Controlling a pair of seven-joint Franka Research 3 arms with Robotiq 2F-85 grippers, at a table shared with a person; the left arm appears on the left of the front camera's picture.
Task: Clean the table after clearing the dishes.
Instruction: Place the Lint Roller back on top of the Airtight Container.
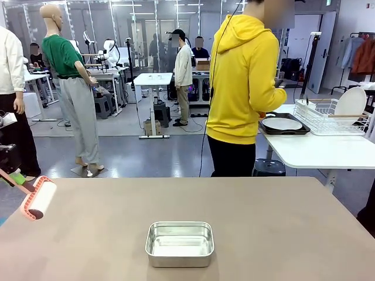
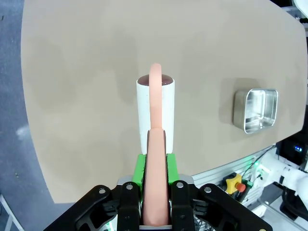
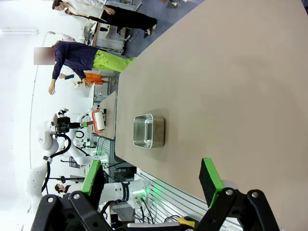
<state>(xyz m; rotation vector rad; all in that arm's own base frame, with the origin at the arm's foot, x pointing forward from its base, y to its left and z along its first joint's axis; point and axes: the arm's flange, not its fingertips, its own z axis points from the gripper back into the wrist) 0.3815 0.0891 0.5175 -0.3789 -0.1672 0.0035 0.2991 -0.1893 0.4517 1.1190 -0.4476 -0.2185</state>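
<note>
A: One steel pan (image 1: 179, 243) on the desk (image 1: 281, 222), near the robot's edge and about mid-width. One lint roller (image 1: 38, 198) at the left edge of the desk, white drum, salmon frame.

B: Who holds the roller?

A: Left gripper (image 2: 155, 166). In the left wrist view the fingers (image 2: 139, 168) are clamped on either side of the salmon handle, green pads against it, with the drum pointing out over the desk. I cannot tell whether the drum touches the surface.

B: Right gripper?

A: Right gripper (image 3: 154, 175) has its fingers (image 3: 210, 175) spread wide with nothing between them; it hangs off the near edge of the desk, with the pan well beyond it.

B: Dishes count?

A: One dark tray (image 1: 285, 124) with one white plate (image 1: 282, 123) on it, standing on the smaller white table (image 1: 316, 151) behind the desk, to the right. Just beside it is one white wire rack (image 1: 328, 117) holding one more plate (image 1: 350, 103) upright. No cutlery can be made out.

B: Anything in the way?

A: One person in a yellow hoodie (image 1: 243, 82) stands at the far side of the desk, turned toward the white table, hand at the tray.
</note>
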